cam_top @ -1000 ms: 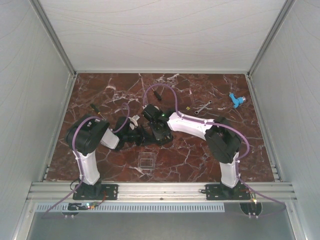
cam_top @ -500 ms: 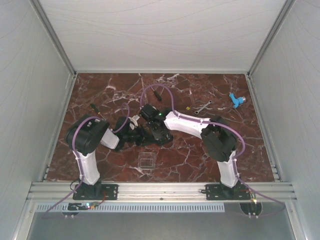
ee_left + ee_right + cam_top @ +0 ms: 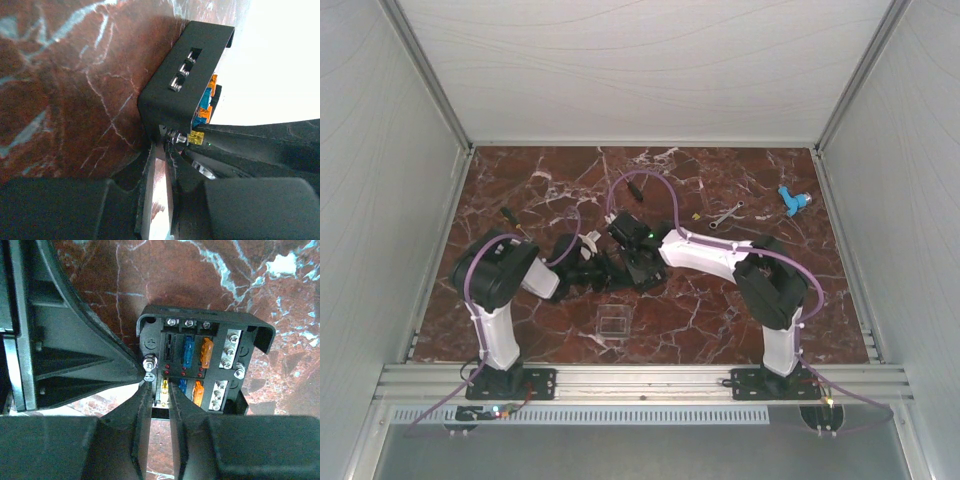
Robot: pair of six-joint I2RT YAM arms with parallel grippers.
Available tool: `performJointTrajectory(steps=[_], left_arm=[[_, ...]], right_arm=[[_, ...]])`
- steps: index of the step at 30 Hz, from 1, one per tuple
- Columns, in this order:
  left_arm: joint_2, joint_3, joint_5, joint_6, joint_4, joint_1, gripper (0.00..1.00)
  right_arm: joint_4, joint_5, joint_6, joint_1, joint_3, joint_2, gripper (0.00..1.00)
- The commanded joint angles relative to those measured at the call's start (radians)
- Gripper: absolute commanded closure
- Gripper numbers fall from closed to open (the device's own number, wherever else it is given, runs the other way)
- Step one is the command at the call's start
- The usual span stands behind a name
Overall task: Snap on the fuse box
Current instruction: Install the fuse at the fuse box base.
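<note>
Lid (image 3: pixel 612 323) lies apart on desk (image 3: pixel 770 180), unsnapped; fuse box (image 3: pixel 200 365) sits open-faced. Left claw (image 3: pixel 161 145) pinches its corner. Right claw (image 3: pixel 157 391) straddles yellow fuse (image 3: pixel 164 386), grip unclear.

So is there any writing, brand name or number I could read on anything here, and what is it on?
No text reads clearly anywhere.
fuse box: no legible label or brand on its black casing.
coloured fuses: any numbers are too blurred to read.
wrench, top view: too small to read.
</note>
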Motion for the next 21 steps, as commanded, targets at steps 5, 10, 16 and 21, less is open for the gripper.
performJointTrajectory(steps=[5,10,16,21], left_arm=[[-0.010,-0.003,-0.023,0.014,-0.016,-0.033,0.88],[-0.006,-0.003,-0.022,0.011,-0.011,-0.036,0.88],[0.000,-0.001,-0.020,0.008,-0.005,-0.038,0.88],[0.004,0.000,-0.017,0.006,-0.002,-0.039,0.88]], right_arm=[[-0.058,0.013,0.015,0.013,0.029,-0.060,0.80],[-0.081,0.050,0.038,0.002,0.047,-0.052,0.83],[-0.088,0.064,0.047,0.001,0.043,-0.057,0.87],[-0.102,0.058,0.051,-0.007,0.046,-0.055,0.92]])
